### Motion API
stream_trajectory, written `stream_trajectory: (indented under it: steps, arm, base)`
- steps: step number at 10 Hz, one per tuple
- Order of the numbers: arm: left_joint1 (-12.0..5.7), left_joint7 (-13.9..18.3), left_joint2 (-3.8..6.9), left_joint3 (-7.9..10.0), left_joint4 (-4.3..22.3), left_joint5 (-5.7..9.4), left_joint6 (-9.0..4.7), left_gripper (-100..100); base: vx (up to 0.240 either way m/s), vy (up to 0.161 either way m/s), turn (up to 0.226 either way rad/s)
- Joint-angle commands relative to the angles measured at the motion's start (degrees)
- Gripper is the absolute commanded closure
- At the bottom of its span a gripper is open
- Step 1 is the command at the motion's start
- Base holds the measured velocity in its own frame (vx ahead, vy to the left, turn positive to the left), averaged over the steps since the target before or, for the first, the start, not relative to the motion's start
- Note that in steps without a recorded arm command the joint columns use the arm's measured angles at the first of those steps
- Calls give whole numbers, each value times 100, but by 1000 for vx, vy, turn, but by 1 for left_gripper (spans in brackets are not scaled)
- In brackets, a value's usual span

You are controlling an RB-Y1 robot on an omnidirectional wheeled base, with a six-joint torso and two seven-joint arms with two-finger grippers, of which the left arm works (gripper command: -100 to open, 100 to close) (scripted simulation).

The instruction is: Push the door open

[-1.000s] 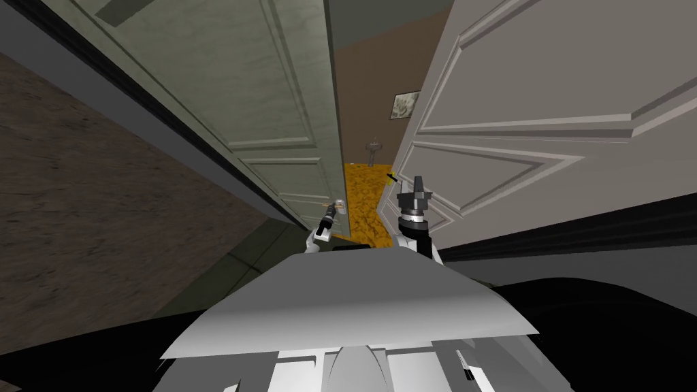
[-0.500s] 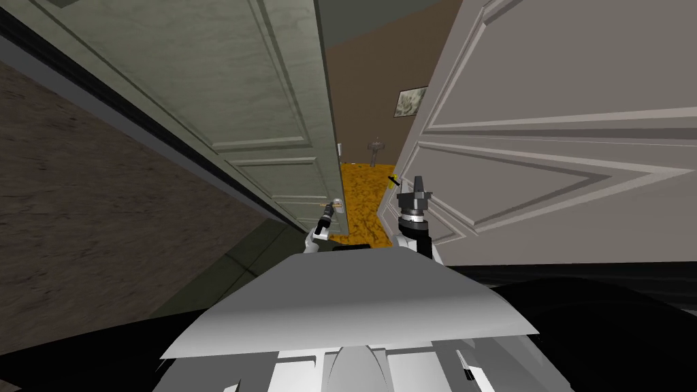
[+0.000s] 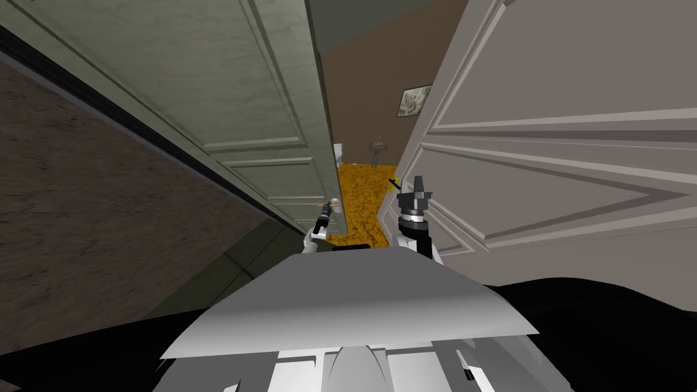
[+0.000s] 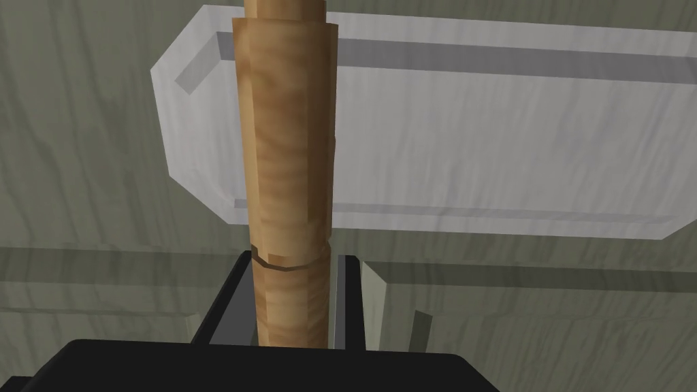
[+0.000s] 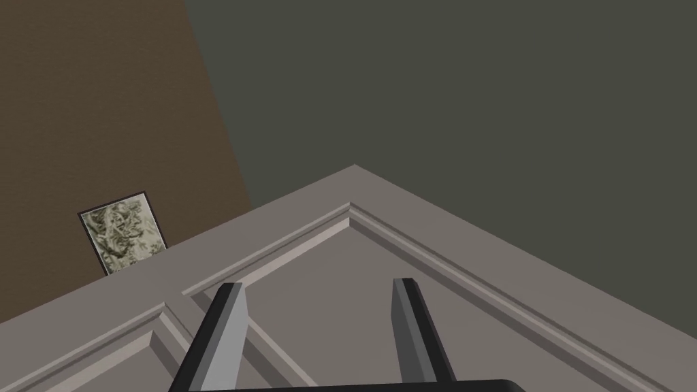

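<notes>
L tool (image 3: 326,216) sits just below frame centre in the head view, up against the green door (image 3: 224,82), which runs from the upper left down to mid-frame. On the L wrist cam the tool is clenched on the handle (image 4: 289,136), a tan wood-grain lever, w/ a finger (image 4: 228,299) pressed to each side of it. Behind the handle lies a pale plate (image 4: 476,136), flat on the door's face. The door's free edge stands approx. at frame centre. We see a gap betw. it and the grey door (image 3: 558,170), which takes up the right side of the frame. Through the gap we see orange floor (image 3: 364,197), a brown wall (image 3: 367,88) w/ a framed picture (image 3: 414,101), and a small fixture (image 3: 378,146) at the far end, too small for us to tell what it is.

R tool (image 3: 416,185) is raised just right of centre, in front of the grey door's lower panels, pointing up the frame, apart from the handle. It is released, fingers (image 5: 228,327) spread. Beyond them we see the grey door's moulded top corner.
</notes>
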Motion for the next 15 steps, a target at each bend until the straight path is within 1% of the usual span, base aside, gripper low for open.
stream_trajectory:
  steps: [1, 2, 3, 6, 7, 8, 9, 12, 14, 15]
  arm:
    - [-66, -50, 9, 201, 14, 11, 19, 100]
    - [-78, -64, 1, 256, 30, 15, 20, 100]
    - [-100, -90, -17, 364, 62, 23, 22, 100]
    - [-132, -128, -44, 520, 109, 35, 25, 100]
    - [-152, -152, -62, 621, 138, 43, 27, 100]
    - [-162, -163, -72, 666, 152, 46, 27, 100]
    - [-180, -185, -90, 757, 179, 53, 29, 100]
    - [-224, -237, -141, 970, 242, 68, 33, 100]
    - [-244, -260, -168, 1066, 271, 76, 35, 100]
    - [-217, -251, -162, 1040, 266, 74, 54, 100]
  base:
    - [141, -131, 95]
    - [132, -113, 66]
    - [123, -111, 82]
    - [111, -104, 60]
    - [130, -114, 59]
    - [120, -122, 81]
    - [115, -137, 94]
    - [177, -141, 82]
    - [163, -101, 61]
    - [75, -33, 28]
